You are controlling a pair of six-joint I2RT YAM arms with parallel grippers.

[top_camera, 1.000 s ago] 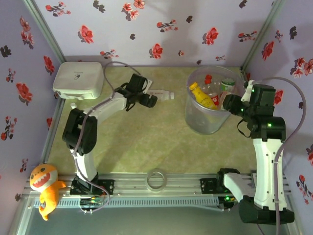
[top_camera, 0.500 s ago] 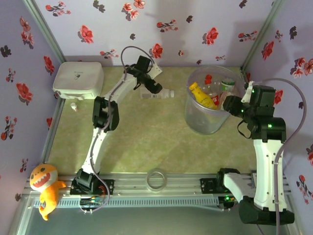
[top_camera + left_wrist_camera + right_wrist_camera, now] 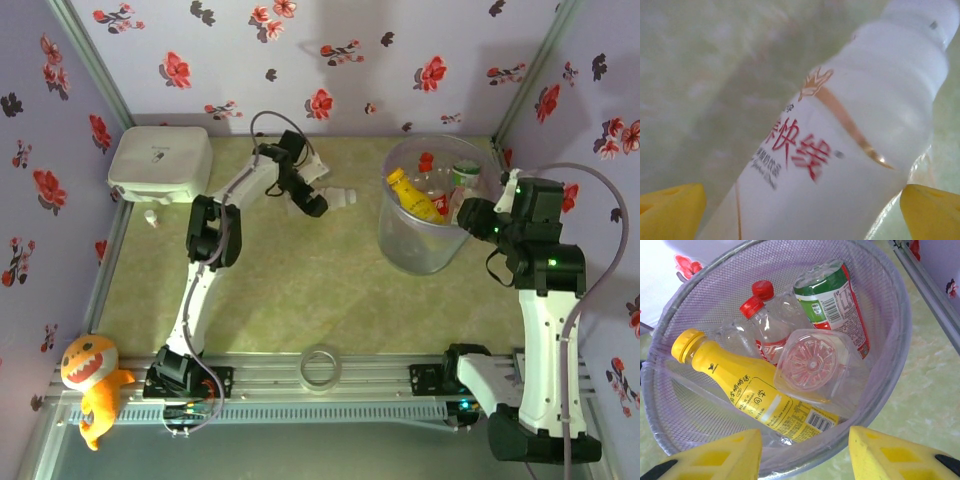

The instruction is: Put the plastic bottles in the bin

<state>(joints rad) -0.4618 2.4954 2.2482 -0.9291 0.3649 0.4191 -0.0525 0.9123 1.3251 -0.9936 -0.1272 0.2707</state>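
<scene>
Left gripper (image 3: pixel 312 203) is jaws wide open, lowered over a white bottle (image 3: pixel 338 195) lying on its side on the worktop (image 3: pixel 300 290). In the left wrist view the white bottle (image 3: pixel 840 150), with red lettering, sits between the two yellow tips of the left gripper (image 3: pixel 800 215); contact with either tip cannot be told. Right gripper (image 3: pixel 470 215) is at the near-right rim of the bin (image 3: pixel 425 250). Its jaws stand partly apart, nothing clamped between them. Directly ahead of the right gripper (image 3: pixel 805 457), the bin (image 3: pixel 892 315) holds a yellow bottle (image 3: pixel 755 400) lying nearest, a clear bottle (image 3: pixel 812 362) seen base-on beyond it, two red-capped bottles (image 3: pixel 770 335) to its left, and a green-labelled bottle (image 3: pixel 832 300) farthest.
</scene>
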